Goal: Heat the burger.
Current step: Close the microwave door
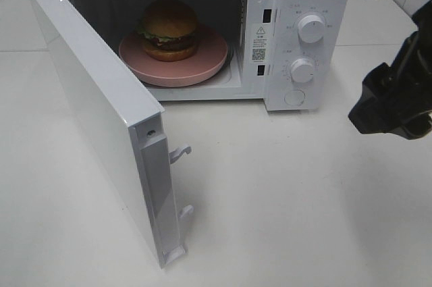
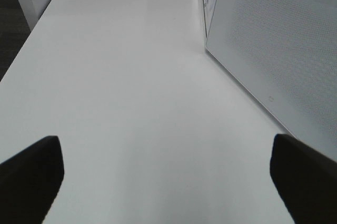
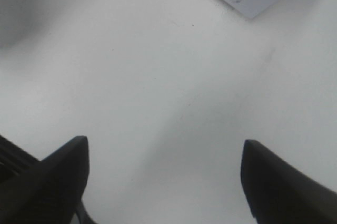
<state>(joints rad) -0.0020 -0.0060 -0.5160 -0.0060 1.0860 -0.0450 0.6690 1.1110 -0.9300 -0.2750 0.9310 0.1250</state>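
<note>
Hanging over the table [image 1: 304,219], both grippers stand spread with nothing between the fingers: the left gripper [image 2: 166,150] near the door [image 2: 274,50], the right gripper [image 3: 163,147] at the high view's right edge. Farther back, upper centre, the burger [image 1: 169,29] sits on a pink plate [image 1: 202,64] inside the open microwave [image 1: 304,3].

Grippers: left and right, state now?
Left gripper: open, holding nothing.
Right gripper: open, holding nothing.
</note>
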